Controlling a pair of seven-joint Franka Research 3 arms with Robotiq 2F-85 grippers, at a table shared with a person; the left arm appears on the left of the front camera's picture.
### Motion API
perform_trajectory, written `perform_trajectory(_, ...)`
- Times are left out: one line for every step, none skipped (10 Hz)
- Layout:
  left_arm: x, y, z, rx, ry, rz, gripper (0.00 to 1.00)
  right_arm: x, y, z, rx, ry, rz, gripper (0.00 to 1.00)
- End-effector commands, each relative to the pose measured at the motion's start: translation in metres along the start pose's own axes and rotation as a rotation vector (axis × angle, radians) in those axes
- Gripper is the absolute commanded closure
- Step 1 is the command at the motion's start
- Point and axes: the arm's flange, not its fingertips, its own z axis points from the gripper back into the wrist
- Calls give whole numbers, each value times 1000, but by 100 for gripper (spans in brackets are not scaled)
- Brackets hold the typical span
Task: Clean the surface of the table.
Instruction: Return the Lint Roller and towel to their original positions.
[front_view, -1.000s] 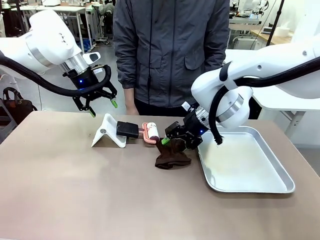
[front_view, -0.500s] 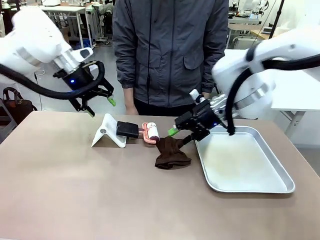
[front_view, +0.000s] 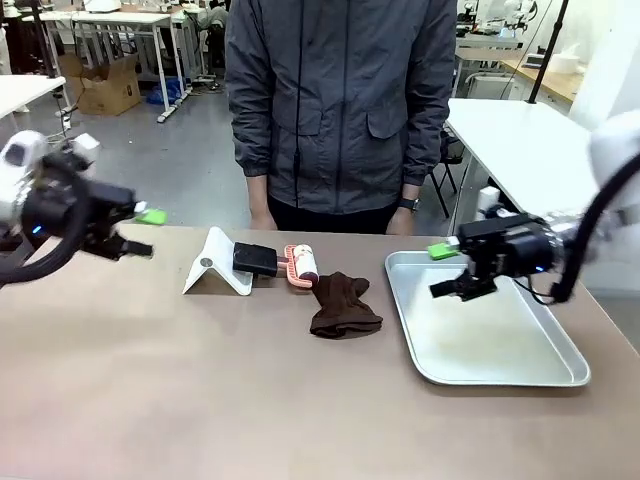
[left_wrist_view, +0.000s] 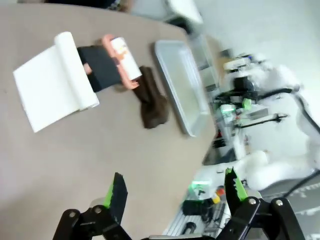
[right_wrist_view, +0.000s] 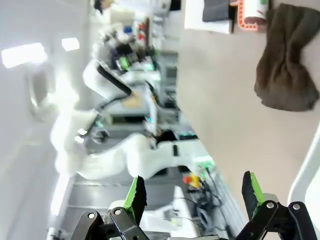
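Both empty: left gripper and right gripper spread wide. Brown cloth lies mid-table, unheld. We judge wiping not begun; next, grasp cloth.

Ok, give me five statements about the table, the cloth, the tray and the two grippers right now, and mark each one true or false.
1. The brown cloth lies on the table, left of the metal tray. True.
2. The right gripper is shut on the cloth. False: it is open and holds nothing, above the tray, apart from the cloth.
3. The left gripper is open, near the table's left edge. True.
4. The cloth lies inside the tray. False: it lies on the tabletop beside the tray, and nothing lies in the tray.
5. A pink lint roller lies between the white stand and the cloth. True.
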Motion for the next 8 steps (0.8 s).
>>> perform_trajectory(-11,52,17,-197,26,33,0,-9,-20,18,90,-188,-68,0)
perform_trajectory(-14,68,24,-267,-3,55,0,-14,-29,28,117,-284,-100,0)
perform_trajectory(-16,83,30,-337,-36,79,0,-19,-37,38,151,-371,-124,0)
perform_trajectory(-16,90,33,-358,-45,90,0,-20,-42,42,178,-396,-126,0)
perform_trajectory(-12,90,33,-335,-17,112,0,-17,-44,39,163,-434,-131,0)
perform_trajectory(-34,83,33,-322,-30,89,0,-14,-42,53,148,-329,-167,0)
perform_trajectory(-34,83,33,-322,-30,89,0,-14,-42,53,148,-329,-167,0)
perform_trajectory(-34,83,33,-322,-30,89,0,-14,-42,53,148,-329,-167,0)
